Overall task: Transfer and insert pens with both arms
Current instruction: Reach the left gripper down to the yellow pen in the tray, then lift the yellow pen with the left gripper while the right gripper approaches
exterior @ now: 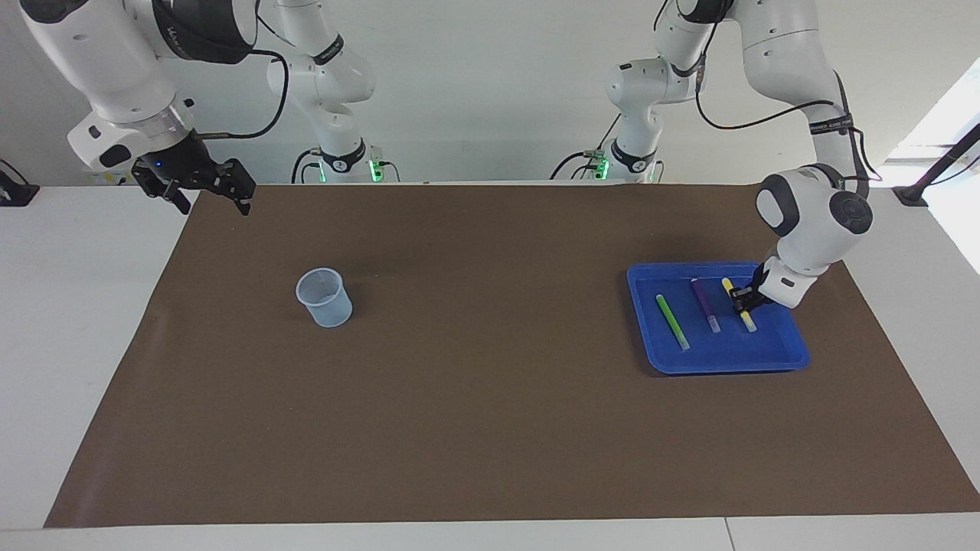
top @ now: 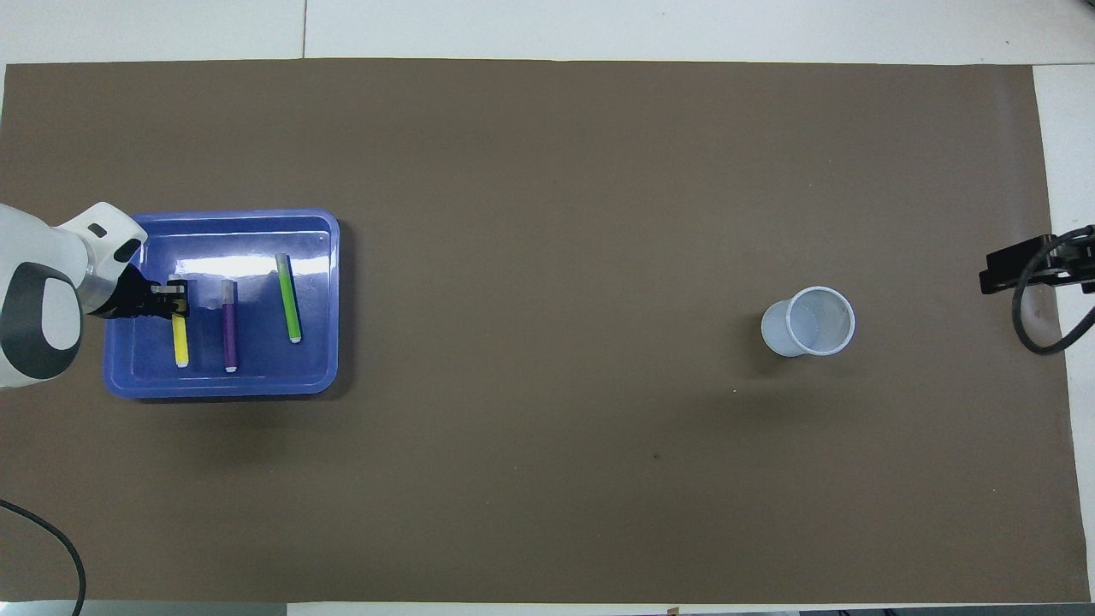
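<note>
Three pens lie in a blue tray [exterior: 788, 356] [top: 334, 299] toward the left arm's end of the table: a green pen [exterior: 672, 321] [top: 288, 298], a purple pen [exterior: 705, 303] [top: 229, 329] and a yellow pen [exterior: 748, 321] [top: 180, 342]. My left gripper [exterior: 741, 300] [top: 178, 299] reaches down into the tray and is shut on the yellow pen, partway along its body. My right gripper [exterior: 203, 191] [top: 1018, 265] hangs open in the air over the mat's edge at the right arm's end, holding nothing.
A translucent plastic cup [exterior: 325, 297] [top: 808, 321] stands upright on the brown mat [exterior: 490, 383] toward the right arm's end. My two white arms with green-lit bases [exterior: 348, 164] stand at the robots' edge of the table.
</note>
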